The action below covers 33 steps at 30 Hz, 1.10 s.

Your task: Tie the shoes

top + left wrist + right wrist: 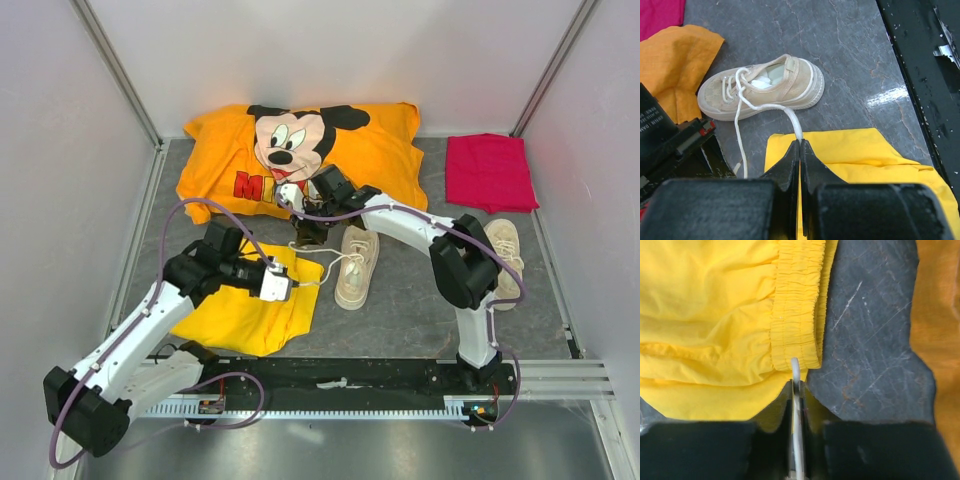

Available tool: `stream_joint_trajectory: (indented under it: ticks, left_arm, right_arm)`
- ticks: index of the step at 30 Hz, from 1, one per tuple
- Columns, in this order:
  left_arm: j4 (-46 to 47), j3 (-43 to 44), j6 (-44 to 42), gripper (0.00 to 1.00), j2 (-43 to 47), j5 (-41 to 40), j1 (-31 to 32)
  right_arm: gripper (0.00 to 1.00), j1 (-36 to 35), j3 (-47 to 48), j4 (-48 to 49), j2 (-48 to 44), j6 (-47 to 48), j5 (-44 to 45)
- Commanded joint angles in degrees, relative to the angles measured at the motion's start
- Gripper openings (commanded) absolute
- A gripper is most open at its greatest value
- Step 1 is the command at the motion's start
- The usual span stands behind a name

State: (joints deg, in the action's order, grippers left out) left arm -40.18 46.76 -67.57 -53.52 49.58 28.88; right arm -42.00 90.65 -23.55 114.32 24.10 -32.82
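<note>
The shoe (785, 82) lies broadside beyond my left tool (800, 142), which pinches a lace end (790, 116). My right tool (796, 382), left of the shoe's far end, pinches the other lace end (795, 366).

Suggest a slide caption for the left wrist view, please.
Left end effector shut on the white lace of a beige sneaker, over yellow shorts.

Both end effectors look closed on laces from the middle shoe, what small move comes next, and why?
Probably swing the left end effector across toward the right end effector to cross the lace ends. Each pinches a white lace end from the shoe, both strands lie slack, and no bow shows.
</note>
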Motion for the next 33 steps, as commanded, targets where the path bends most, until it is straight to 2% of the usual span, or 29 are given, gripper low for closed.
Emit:
stream_joint_trajectory:
  ticks: [1,4,7,8,10,11,15,20,22,26,27,33]
  left_arm:
    - [4.14,-0.18,1.92,0.01,-1.85,1.48,0.56]
    - [6.33,0.78,2.18,0.01,-4.21,2.45,0.56]
    - [10.63,2.80,3.40,0.02,-6.94,3.24,0.56]
    - [12.22,3.50,5.50,0.02,-8.95,3.33,0.56]
    - [15.73,5.79,8.67,0.01,-11.68,3.24,0.47]
    - [20.80,6.67,13.82,0.01,-14.92,2.89,0.38]
    - [30.67,13.16,24.75,0.01,-23.79,2.71,-1.19]
    - [36.83,21.43,33.97,0.01,-35.59,0.18,-2.25]
    - [38.42,25.73,37.15,0.01,-41.56,-0.97,-3.83]
    - [39.92,31.44,44.71,0.01,-48.69,-2.56,-7.16]
    - [39.92,32.16,45.59,0.02,-49.74,-2.30,-7.52]
    - [39.92,36.03,52.18,0.01,-56.52,0.60,-9.37]
  right_arm:
    - [0.31,0.07,5.05,-0.35,1.34,-0.80,-3.39]
    - [0.62,1.21,8.13,-1.41,0.64,-3.69,-4.27]
    - [0.77,2.97,9.72,-2.02,-1.73,-4.76,-4.27]
    - [0.79,3.41,9.89,-2.72,-2.52,-4.76,-3.66]
    - [0.80,5.33,9.63,-3.34,-5.24,-4.76,-2.87]
    - [0.80,6.04,8.67,-3.78,-6.21,-5.20,-2.34]
    - [0.79,12.01,3.58,-4.13,-13.67,-5.81,1.52]
    - [0.76,15.19,-5.46,-4.75,-23.77,-4.94,5.57]
    - [0.76,15.19,-7.93,-5.10,-26.51,-2.31,4.35]
    - [0.74,11.86,-12.68,-4.58,-29.42,1.47,4.95]
    - [0.73,9.24,-12.87,-4.66,-29.16,2.17,5.39]
    - [0.68,1.58,-9.98,-3.52,-20.30,7.10,9.61]
